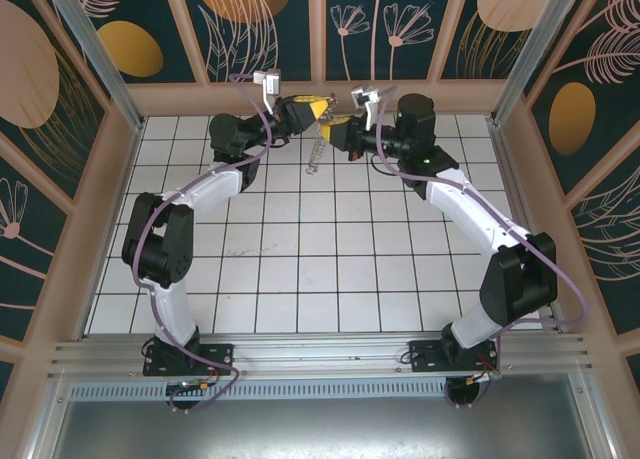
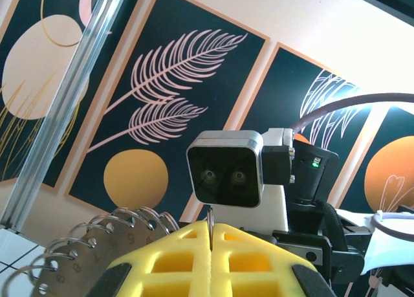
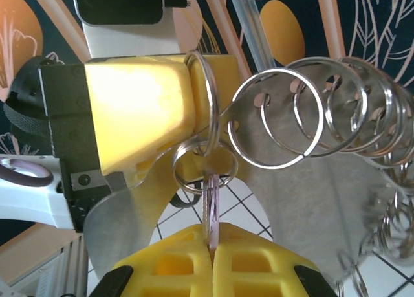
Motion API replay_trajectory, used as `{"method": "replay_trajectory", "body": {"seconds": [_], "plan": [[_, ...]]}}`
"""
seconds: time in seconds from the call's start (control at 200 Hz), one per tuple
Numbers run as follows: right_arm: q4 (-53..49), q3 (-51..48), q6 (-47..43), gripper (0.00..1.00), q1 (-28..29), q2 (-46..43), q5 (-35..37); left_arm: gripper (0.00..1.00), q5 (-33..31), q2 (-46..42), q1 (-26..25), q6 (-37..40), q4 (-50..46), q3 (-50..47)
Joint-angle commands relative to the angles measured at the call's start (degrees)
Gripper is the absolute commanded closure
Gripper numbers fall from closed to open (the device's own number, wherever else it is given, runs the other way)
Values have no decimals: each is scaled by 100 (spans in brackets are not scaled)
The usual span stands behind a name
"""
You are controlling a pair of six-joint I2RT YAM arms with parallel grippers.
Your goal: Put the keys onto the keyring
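White tiled table (image 1: 300, 279) boxed in by dark leaf-print walls (image 1: 60, 79). Both arms stretch to the middle of the table's far edge, tips meeting in the air above it. L gripper (image 1: 306, 110) is clamped on the keyring (image 3: 212, 90), a thin silvery hoop. In the L wrist view the hoop shows edge-on, as a fine line rising from the seam between the yellow fingers (image 2: 194, 235). R gripper (image 3: 212, 258) sits just below, its yellow pads pressed tight on the key (image 3: 211, 209). The key is pale lilac & upright, w/ its top end at the keyring's lower arc. A small ring (image 3: 178, 169) lies at the key's top & overlaps the keyring; can't tell if the two are linked. From the keyring a bunch of rings (image 3: 362, 103) fans off to one side w/ flat metal tabs (image 3: 304, 200) threaded on. In the top view that bunch dangles between the grippers, down toward the tiles near the far edge. R wrist's camera (image 2: 226, 174) faces the L one, close.
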Motion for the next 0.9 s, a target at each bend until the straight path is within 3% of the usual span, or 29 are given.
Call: {"method": "replay_trajectory", "body": {"seconds": [0.0, 0.495, 0.896], "plan": [[-299, -150, -255, 100, 8, -477, 211, 100, -100, -353, -22, 297, 23, -8], [-772, -425, -454, 100, -282, -1064, 430, 100, -80, -392, -22, 443, -116, -26], [-1285, 308, -716, 100, -286, -734, 344, 100, -10, -391, -24, 450, -106, -69]]}}
